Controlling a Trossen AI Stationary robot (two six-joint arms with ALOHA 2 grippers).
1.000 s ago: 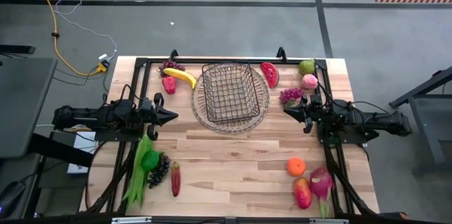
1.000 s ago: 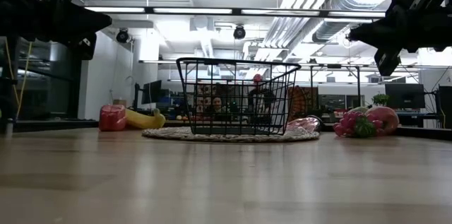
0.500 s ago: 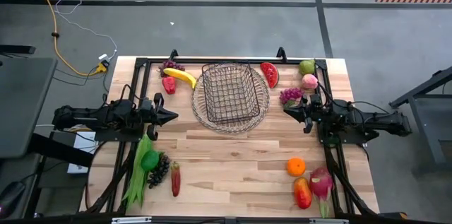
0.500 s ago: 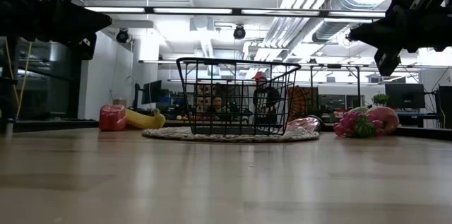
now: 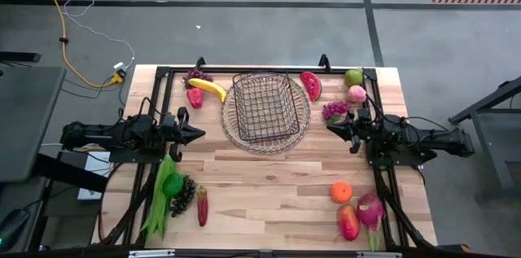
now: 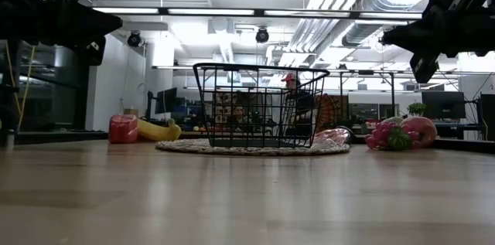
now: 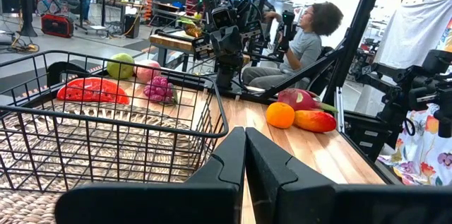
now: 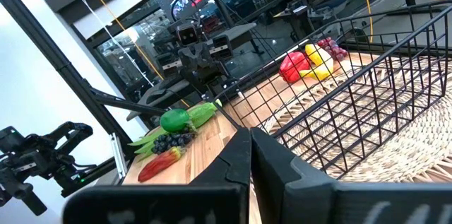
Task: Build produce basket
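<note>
Basket (image 5: 264, 109) empty on wicker tray (image 5: 295, 132); left gripper (image 5: 199, 133) and right gripper (image 5: 332, 126) pressed together, unmoved; low view alone shows a person (image 6: 298, 100) shifted right.

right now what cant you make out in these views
- Basket floor: the low view's mesh and the people behind it blur it; the high view shows it empty.
- Grapes by the banana: too small in the high view, hidden in the low view.
- Dragon fruit: partly behind the orange in the left wrist view.
</note>
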